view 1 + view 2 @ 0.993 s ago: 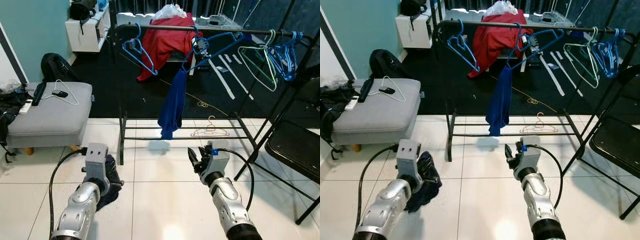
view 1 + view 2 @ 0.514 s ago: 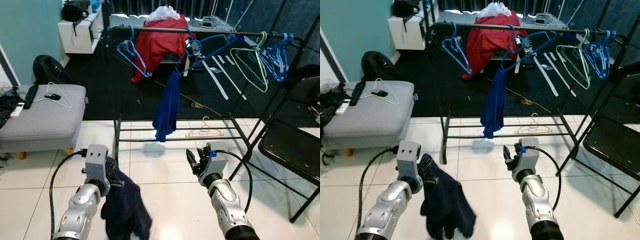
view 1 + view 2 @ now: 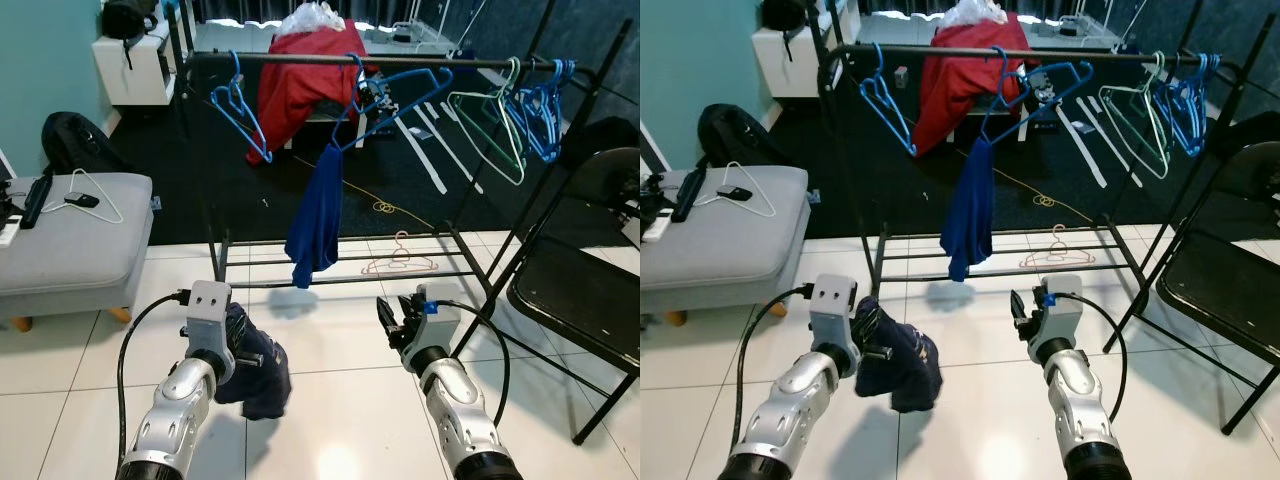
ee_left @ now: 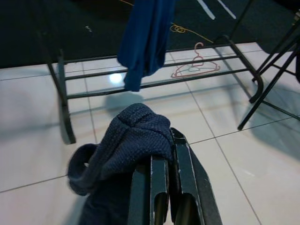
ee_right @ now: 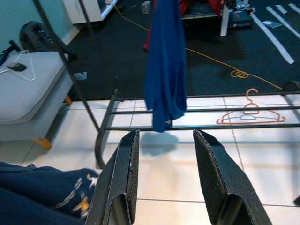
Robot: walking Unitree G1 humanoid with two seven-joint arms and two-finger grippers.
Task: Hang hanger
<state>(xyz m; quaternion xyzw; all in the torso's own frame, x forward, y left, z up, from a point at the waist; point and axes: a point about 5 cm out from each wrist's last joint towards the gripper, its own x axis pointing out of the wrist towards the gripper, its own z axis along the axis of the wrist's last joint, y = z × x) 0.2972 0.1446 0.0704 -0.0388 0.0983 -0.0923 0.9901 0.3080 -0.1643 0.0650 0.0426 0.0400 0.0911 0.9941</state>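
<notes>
My left gripper (image 3: pixel 240 343) is low over the tiled floor, shut on a dark navy garment (image 3: pixel 262 375) that hangs bunched from its fingers (image 4: pixel 161 183). My right gripper (image 3: pixel 397 322) is open and holds nothing, pointing at the clothes rack (image 3: pixel 300 60). The rail carries a bare blue hanger (image 3: pixel 238 100), a blue hanger with a blue cloth (image 3: pixel 318 215), a green hanger (image 3: pixel 490 130) and several blue hangers (image 3: pixel 540 110). A pink hanger (image 3: pixel 400 263) lies on the rack's lower bars. A white hanger (image 3: pixel 88 192) lies on the grey ottoman (image 3: pixel 60 250).
A black folding chair (image 3: pixel 590 290) stands close on the right, its legs reaching onto the tiles. A red garment (image 3: pixel 300 85) is draped behind the rack. A black backpack (image 3: pixel 70 150) sits behind the ottoman. White tiles lie between me and the rack.
The view has shifted, so the rack sits further left in the picture. The navy garment, already held a second ago, now hangs bunched up under my left gripper. The right gripper stays open.
</notes>
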